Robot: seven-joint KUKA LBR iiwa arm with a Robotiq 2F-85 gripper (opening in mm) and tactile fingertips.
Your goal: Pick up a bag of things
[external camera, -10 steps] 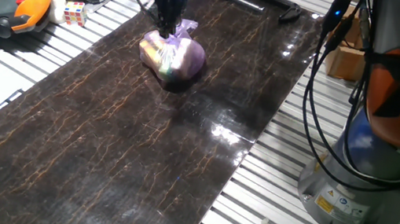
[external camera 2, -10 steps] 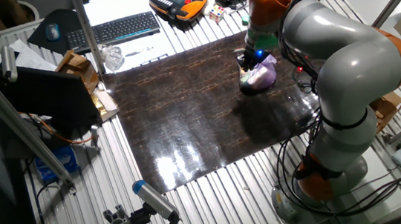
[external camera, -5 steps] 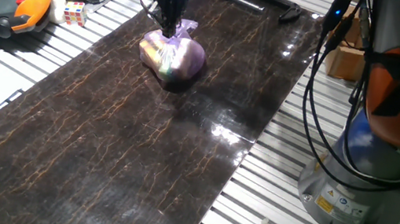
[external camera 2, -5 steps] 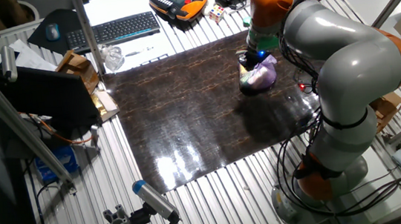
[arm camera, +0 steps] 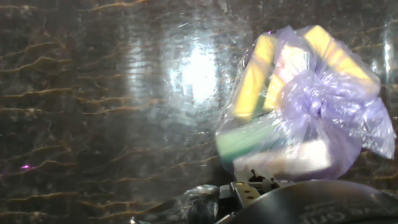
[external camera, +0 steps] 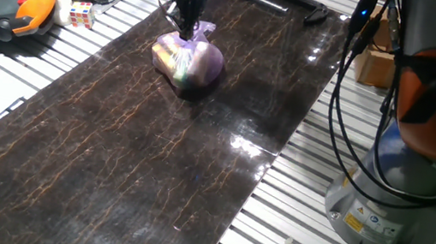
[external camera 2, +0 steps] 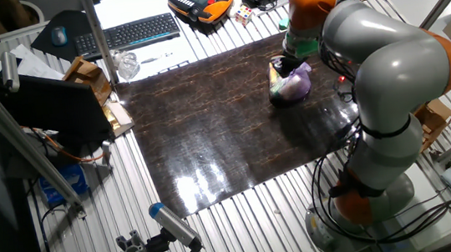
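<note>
At the upper middle, the gripper (external camera: 184,23) is clear of the bag's (external camera: 189,61) knot; I cannot tell whether its jaws are closed.

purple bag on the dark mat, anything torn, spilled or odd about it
Nothing stands out. The purple bag is knotted shut, lumpy but intact, with nothing spilled on the dark mat. The gripper is clear of its knot.

The bag of things (external camera: 188,60) was a small, rounded, lumpy pouch of see-through purple plastic, tied in a knot at its top with loose ends flaring out. Yellow, green and pale pieces showed through the film. It rested on the dark marbled worktop (external camera: 135,153), near that surface's far end.
</note>
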